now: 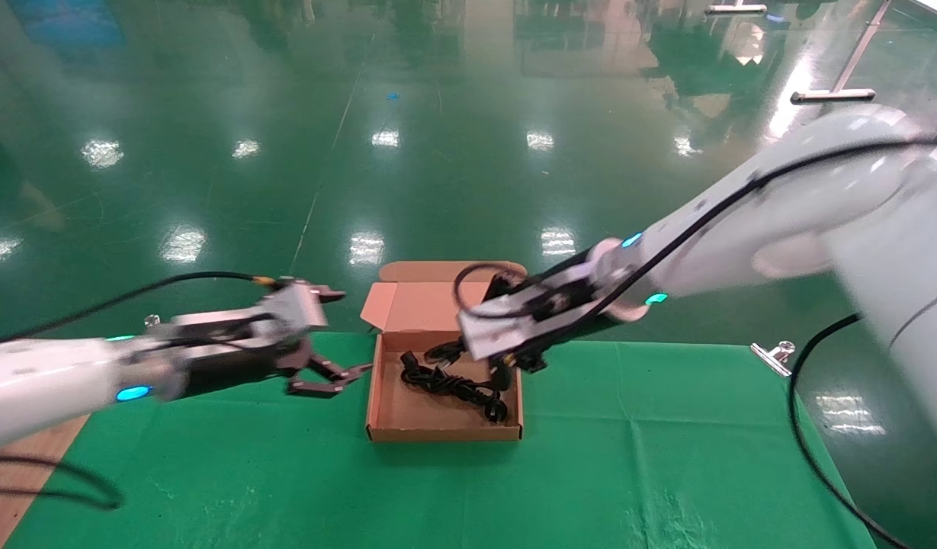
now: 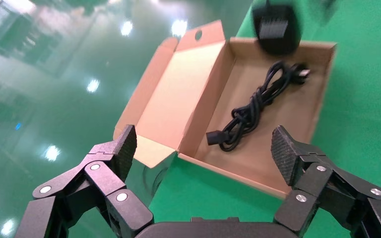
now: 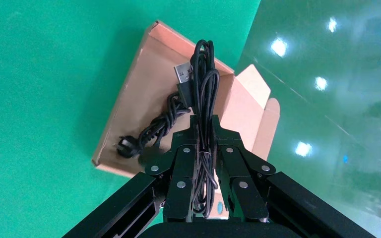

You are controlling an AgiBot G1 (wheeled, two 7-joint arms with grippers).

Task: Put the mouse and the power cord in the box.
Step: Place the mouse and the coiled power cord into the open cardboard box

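The right wrist view alone showed the right end effector (image 3: 204,134) pinching a looped USB cable (image 3: 202,74) above the box (image 3: 129,114). The left wrist view showed the left end effector (image 2: 203,148) spread wide beside the box, the power cord (image 2: 255,106) lying inside, and a dark blurred shape that may be the mouse (image 2: 277,30) at the rim. A green-clothed desk (image 1: 666,457) stood on glossy green floor (image 1: 209,114).

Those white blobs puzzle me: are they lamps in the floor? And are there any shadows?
Head view: no, they look like lights mirrored in the glossy green floor; both wrist views show the same glare spots. Head view: the box throws a soft shadow on the green cloth along its near wall.
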